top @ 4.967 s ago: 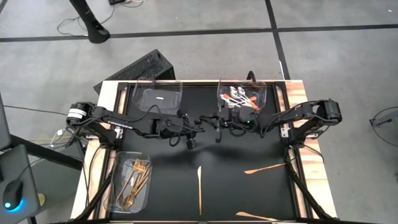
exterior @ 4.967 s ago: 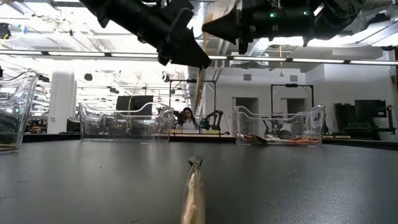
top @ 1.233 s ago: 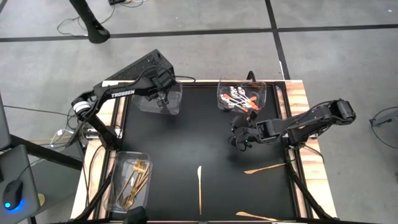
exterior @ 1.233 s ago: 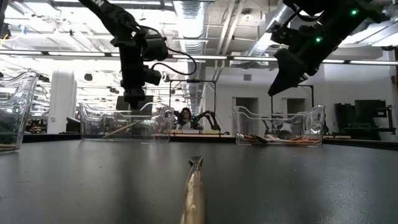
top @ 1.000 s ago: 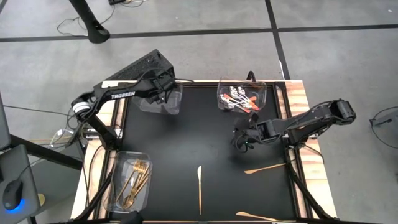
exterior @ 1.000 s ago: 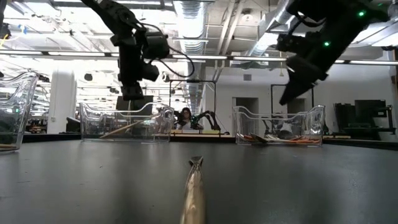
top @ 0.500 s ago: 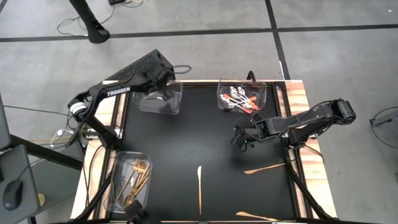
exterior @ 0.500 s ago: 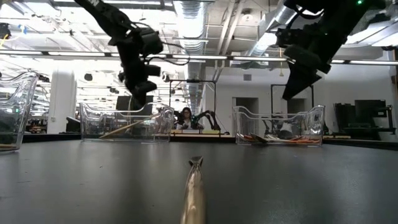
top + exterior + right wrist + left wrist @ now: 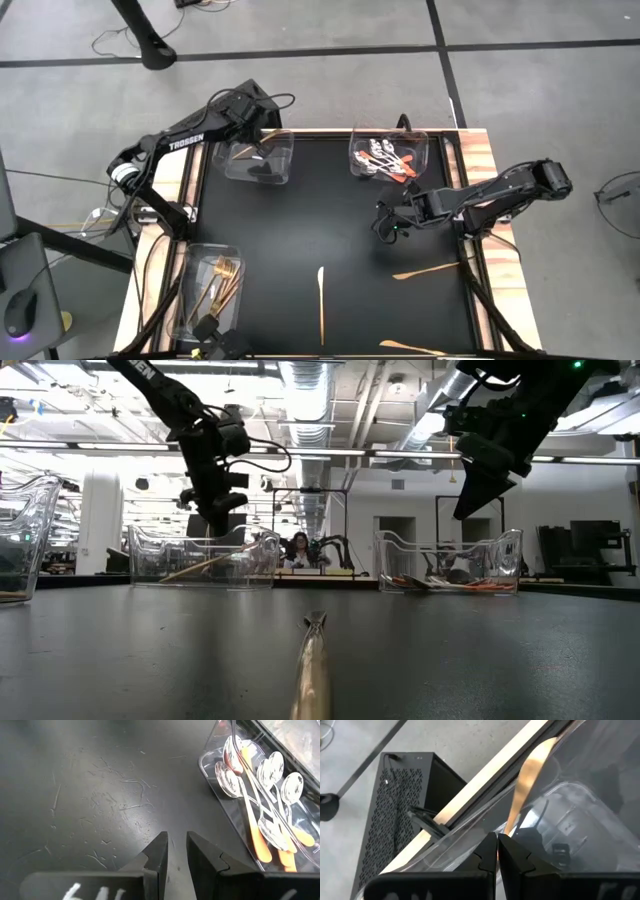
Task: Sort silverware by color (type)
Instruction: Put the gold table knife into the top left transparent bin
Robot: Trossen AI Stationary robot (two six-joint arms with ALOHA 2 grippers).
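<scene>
My left gripper [image 9: 256, 146] hangs shut over the clear tray [image 9: 282, 160] at the table's far left, its fingertips [image 9: 497, 845] closed on nothing. A gold knife [image 9: 527, 780] lies in that tray and leans on its wall [image 9: 190, 570]. My right gripper [image 9: 385, 228] hovers open above bare black mat, near the far-right tray [image 9: 425, 150] of orange-handled spoons [image 9: 260, 800]. Another gold knife [image 9: 321, 300] lies on the mat at the near middle. Gold forks [image 9: 222, 285] fill the near-left tray.
Two more gold pieces lie on the mat: one at the right [image 9: 430, 270], one at the near edge [image 9: 415, 347]. A black perforated box [image 9: 225, 105] stands beyond the far left corner. A person [image 9: 298, 548] sits far back in the room. The mat's middle is bare.
My left gripper has swung a little toward the table's far left corner above the tray and rolled about its own line. The knife in the tray has only lately been put there.
</scene>
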